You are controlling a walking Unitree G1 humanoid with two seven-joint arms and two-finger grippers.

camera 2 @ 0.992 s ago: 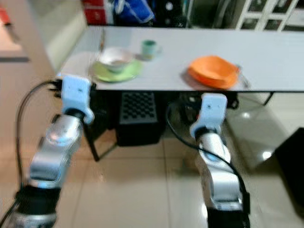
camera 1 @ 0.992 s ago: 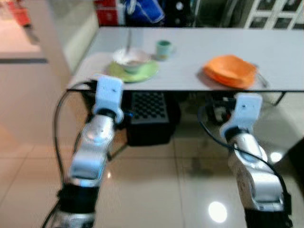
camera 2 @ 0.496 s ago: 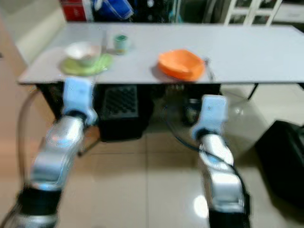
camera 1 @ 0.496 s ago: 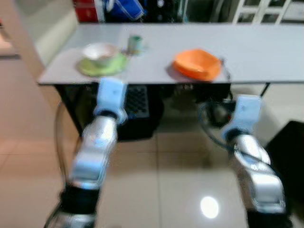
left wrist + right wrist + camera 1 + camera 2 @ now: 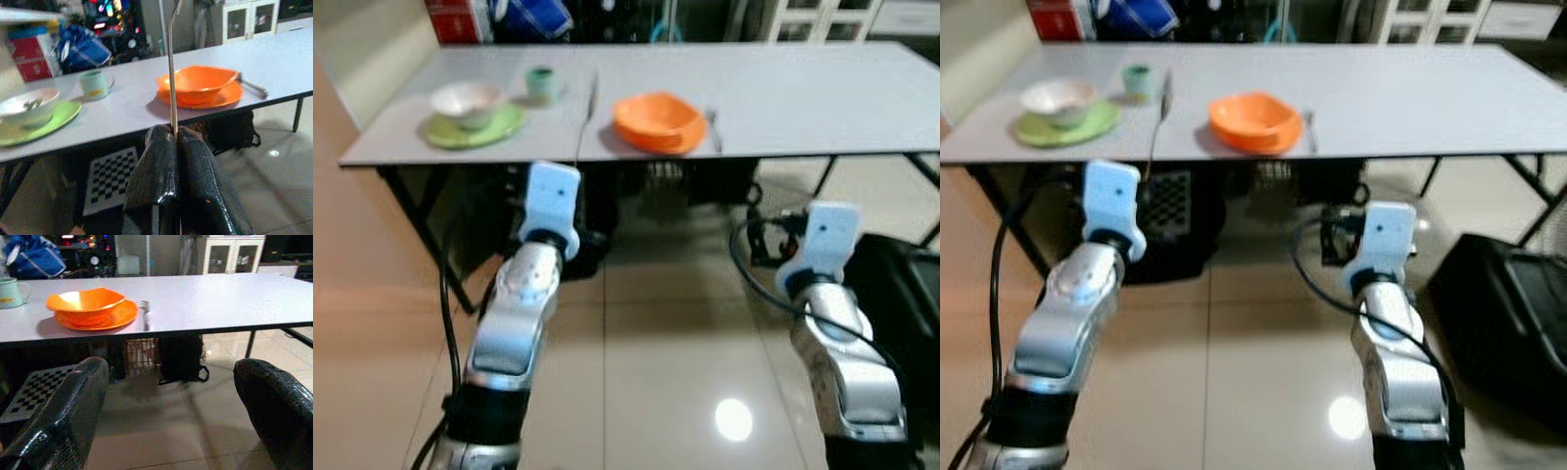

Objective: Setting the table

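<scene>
While the robot is standing short of the tabletop (image 5: 803, 98), the left gripper (image 5: 172, 142) is carrying a thin metal utensil (image 5: 171, 73), its jaws pressing together on the bottom of the handle. The long axis is running straight up out of the jaws toward 12 o'clock in the left wrist view; the working end is getting cut off at the frame edge, so I cannot tell if it is a spoon, knife or chopstick. In the head views the same rod is showing as a thin line rising above the left wrist.

The right gripper (image 5: 168, 396) is holding nothing, jaws standing wide apart, and is pointing at the tabletop edge.

Farther out, the orange bowl (image 5: 656, 119) is sitting on a matching orange plate (image 5: 222, 98) near the front edge, at roughly 12 to 1 o'clock from the left jaws. A fork (image 5: 713, 127) is already lying just beside that plate at its 3 o'clock, handle toward the robot. The bare spot at the plate's 9 o'clock looks like the likely target, and the left arm is the nearer one to it, being the one loaded.

Farther toward 10 o'clock a white bowl (image 5: 465, 98) is resting on a green plate (image 5: 504, 125), with a green mug (image 5: 541, 84) behind it. A checkered crate (image 5: 110, 178) is sitting under the tabletop.
</scene>
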